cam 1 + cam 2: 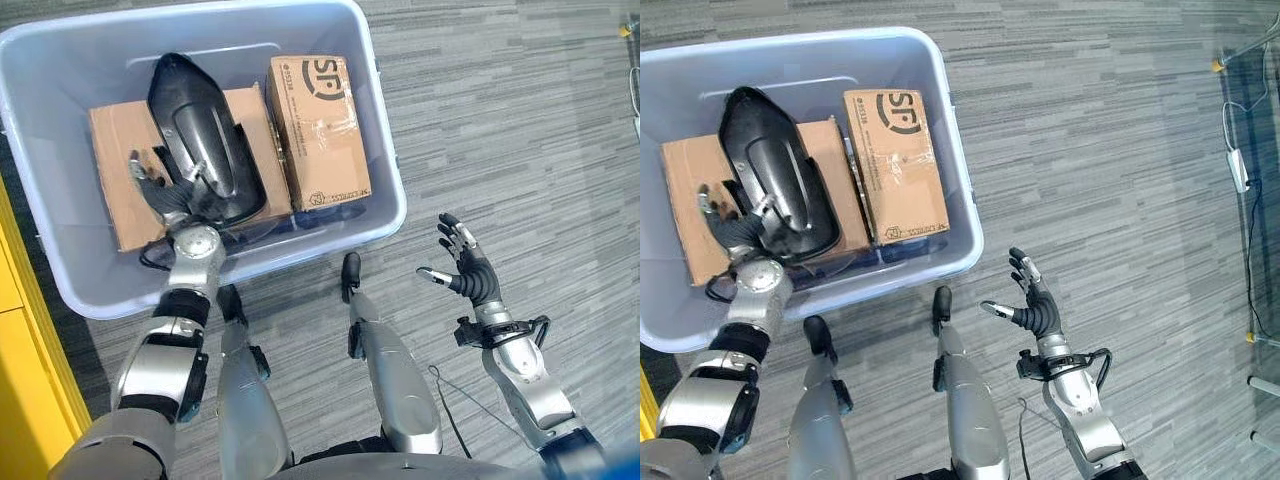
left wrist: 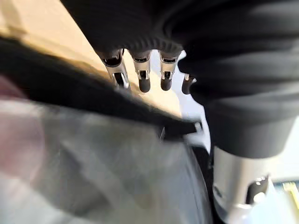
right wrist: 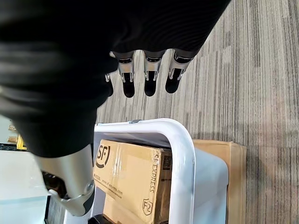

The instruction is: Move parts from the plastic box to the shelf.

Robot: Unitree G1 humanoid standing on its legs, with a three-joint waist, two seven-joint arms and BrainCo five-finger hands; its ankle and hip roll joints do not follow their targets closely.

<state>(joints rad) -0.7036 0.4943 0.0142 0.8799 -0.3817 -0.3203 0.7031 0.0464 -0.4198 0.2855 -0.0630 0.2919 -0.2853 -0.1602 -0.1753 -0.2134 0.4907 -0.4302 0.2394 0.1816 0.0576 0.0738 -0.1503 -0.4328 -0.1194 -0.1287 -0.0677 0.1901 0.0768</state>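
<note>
We saw the glossy black elongated part (image 1: pixel 200 135) lying lengthwise, narrow end away; left hand (image 1: pixel 160 190) over its near left edge, grip undeterminable. Right hand (image 1: pixel 465 262) hung spread.

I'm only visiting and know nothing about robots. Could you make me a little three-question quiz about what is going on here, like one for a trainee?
1. True or false: the right hand hangs open over the grey carpet, outside the plastic box.
2. Which thing in the box is the left hand reaching to? A. the taped upright carton B. the black moulded part C. the flat cardboard box
3. Fill in: the black moulded part lies on top of the flat ____ box, beside the taped carton.

Key
1. True: its fingers are spread and hold nothing.
2. B: the hand is at the part's near end; its grip is hidden.
3. cardboard
</note>
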